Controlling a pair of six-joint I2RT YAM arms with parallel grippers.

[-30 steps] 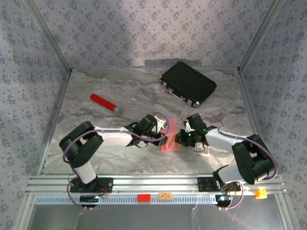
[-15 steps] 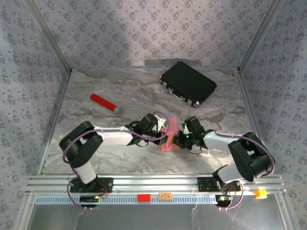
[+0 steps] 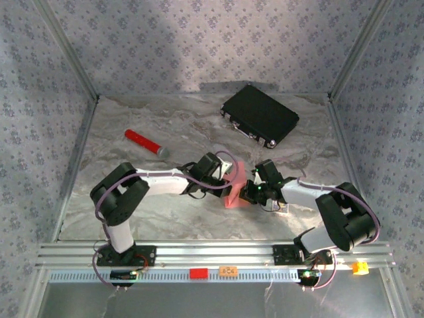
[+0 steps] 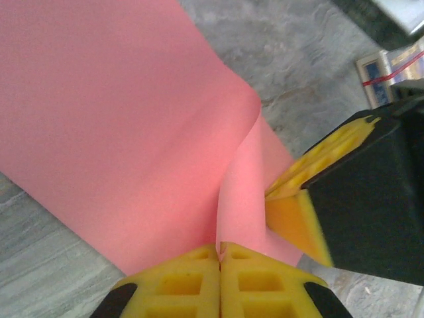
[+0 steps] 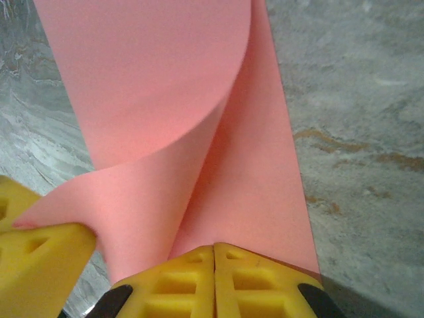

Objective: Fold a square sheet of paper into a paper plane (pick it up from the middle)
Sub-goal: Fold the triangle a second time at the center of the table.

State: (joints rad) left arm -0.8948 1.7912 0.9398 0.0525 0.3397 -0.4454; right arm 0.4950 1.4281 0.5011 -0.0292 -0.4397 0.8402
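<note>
I am seeing the square sheet of paper (image 4: 132, 119) near the middle of the table (image 3: 165, 212), curling up softly between the two arms. The left gripper (image 4: 219, 254) is pressing its pads together on one edge, and the right gripper (image 5: 213, 250) is pinching the same sheet from the other side. I am judging it very light, thin and floppy, easy to wrinkle or tear, so I am favouring gentle holds close to the fold line

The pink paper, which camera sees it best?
The left wrist view: the pink paper looks big there, its curled fold is plain, and the left pincer and right pincer both pinch it. The right wrist view shows the curl close too. The top view shows it tiny and far away.
</note>
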